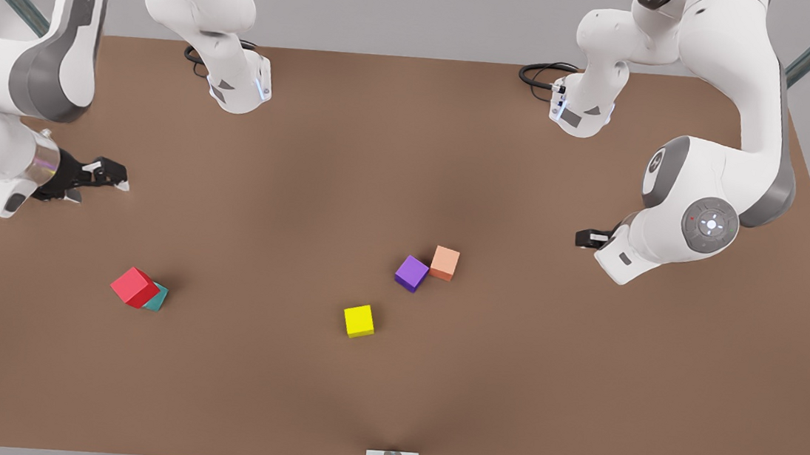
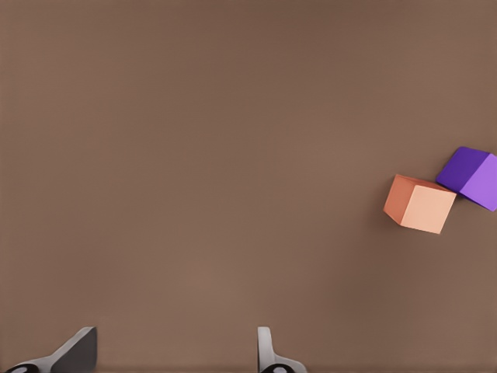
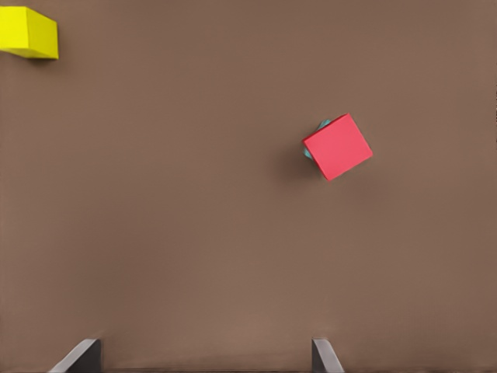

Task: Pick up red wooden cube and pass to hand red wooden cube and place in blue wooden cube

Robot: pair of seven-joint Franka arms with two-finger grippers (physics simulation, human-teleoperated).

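The red wooden cube (image 1: 134, 286) was seen resting tilted on top of the blue wooden cube (image 1: 157, 298), toward the front view's left on the brown bench (image 1: 413, 146); in the right wrist view only a sliver of teal (image 3: 320, 126) was visible past the red one (image 3: 337, 145). Placement was judged essentially done. The right gripper (image 1: 104, 175) was raised above the bench at the front view's left, fingers (image 3: 326, 356) spread wide with nothing between them. The left gripper (image 1: 592, 237) was parked at the front view's right, fingers (image 2: 267, 353) likewise wide apart and empty, waiting. The step in hand was judged to be retreat after release: the right gripper should be kept high and drawn clear without sweeping over the stack, since the red cube sat crooked and could be knocked off by a light brush. Whether the tilt was stable could not be told. Open room was plentiful: bare bench lay all around the stack. The yellow cube (image 1: 359, 320) stood well apart toward mid-bench. The purple cube (image 1: 412, 273) and salmon cube (image 1: 444, 262) sat touching at a corner, nearer the left gripper. The stack was nearer the front view's left edge than the other cubes were, though bare bench still lay between it and that edge.
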